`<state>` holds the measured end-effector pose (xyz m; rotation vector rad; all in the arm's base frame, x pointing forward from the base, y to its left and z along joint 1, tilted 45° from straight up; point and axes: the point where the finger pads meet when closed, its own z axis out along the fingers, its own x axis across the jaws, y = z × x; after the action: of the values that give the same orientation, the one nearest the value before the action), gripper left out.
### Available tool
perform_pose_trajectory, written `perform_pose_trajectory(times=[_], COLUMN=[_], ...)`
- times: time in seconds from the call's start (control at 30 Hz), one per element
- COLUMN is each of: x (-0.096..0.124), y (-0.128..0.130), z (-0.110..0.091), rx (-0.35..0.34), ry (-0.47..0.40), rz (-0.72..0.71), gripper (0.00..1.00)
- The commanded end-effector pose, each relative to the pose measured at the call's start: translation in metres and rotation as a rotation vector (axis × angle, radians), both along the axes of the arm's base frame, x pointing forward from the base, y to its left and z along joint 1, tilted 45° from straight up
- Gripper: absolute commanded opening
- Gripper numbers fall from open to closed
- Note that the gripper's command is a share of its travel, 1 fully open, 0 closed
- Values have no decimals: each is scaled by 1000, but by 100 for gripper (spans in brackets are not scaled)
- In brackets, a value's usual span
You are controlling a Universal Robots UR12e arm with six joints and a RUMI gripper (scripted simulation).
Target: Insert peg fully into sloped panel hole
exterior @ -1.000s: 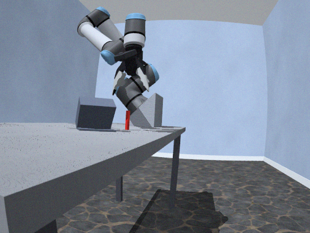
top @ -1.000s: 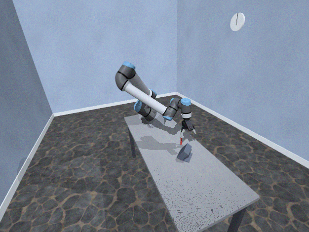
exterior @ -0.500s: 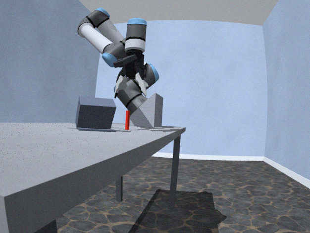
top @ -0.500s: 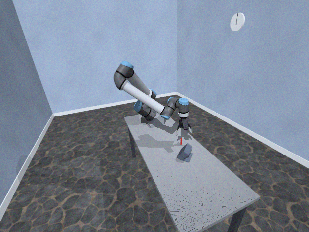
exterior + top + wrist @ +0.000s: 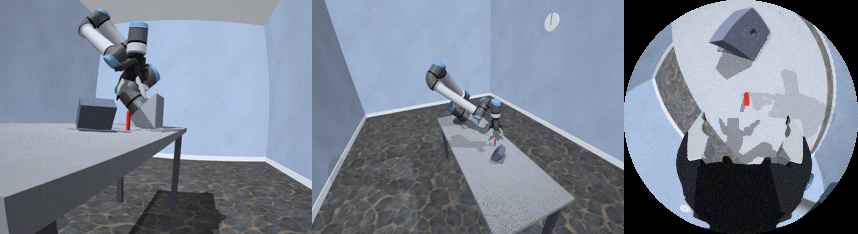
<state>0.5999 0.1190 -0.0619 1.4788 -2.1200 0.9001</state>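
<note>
Gripper [image 5: 131, 91] open, empty; panel [image 5: 96, 113] hole hidden exterior view.

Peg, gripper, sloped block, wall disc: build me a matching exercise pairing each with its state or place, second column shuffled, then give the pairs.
Column 1:
1. peg
2. gripper
3. sloped block
4. wall disc

Column 2:
A. open, holding nothing, above the table
B. white, high on the wall
C. red, standing upright on the table
D. grey, hole in its slanted face

Pairs: 1-C, 2-A, 3-D, 4-B
</note>
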Motion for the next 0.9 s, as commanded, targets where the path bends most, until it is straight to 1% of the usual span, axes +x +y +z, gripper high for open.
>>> perform_pose_trajectory(times=[0.0, 0.17, 0.87], x=[-3, -1, -1], y=[-9, -11, -33], z=[-9, -11, -33], rx=[-3, -1, -1], ry=[4, -1, -1], rz=[-5, -4, -4], gripper=[100, 100, 100])
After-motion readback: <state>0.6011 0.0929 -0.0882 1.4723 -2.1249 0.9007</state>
